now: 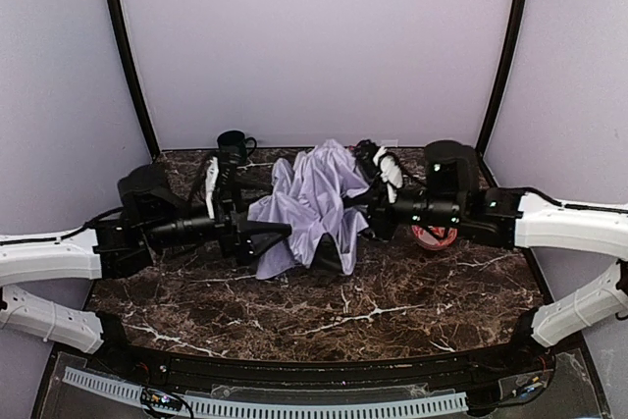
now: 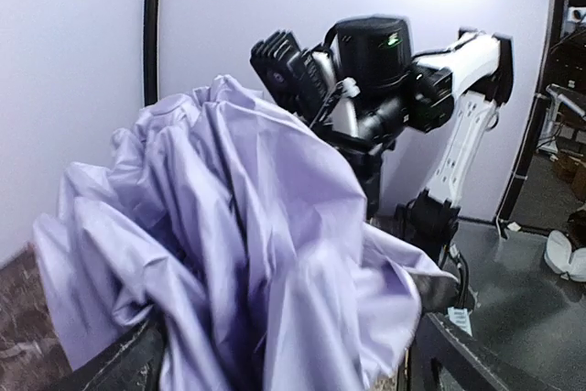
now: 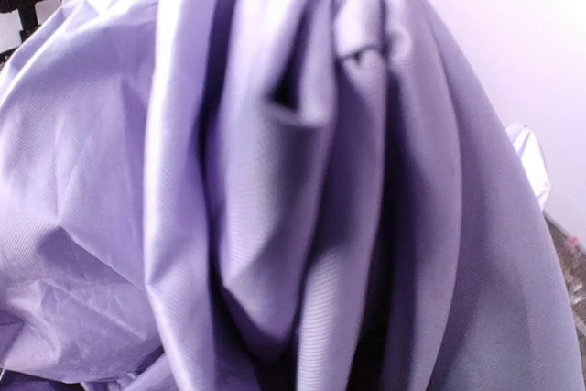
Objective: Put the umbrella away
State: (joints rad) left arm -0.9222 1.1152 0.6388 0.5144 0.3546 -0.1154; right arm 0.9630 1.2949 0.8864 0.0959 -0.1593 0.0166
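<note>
Where the dark marbled surface (image 1: 392, 301) fills the centre of the overhead view, we see the umbrella (image 1: 314, 203) as a crumpled bunch of pale lavender fabric, with black lining showing at its lower edge. At its left edge the left hand (image 1: 280, 230) stands with jaws apart, fabric bulging between them. At its right edge the right hand (image 1: 373, 208) has its jaws together; whether they pinch fabric we cannot tell. A black mug (image 1: 234, 147) stands to the upper left of the bunch, and a red-patterned bowl (image 1: 434, 236) sits beneath the right arm.
</note>
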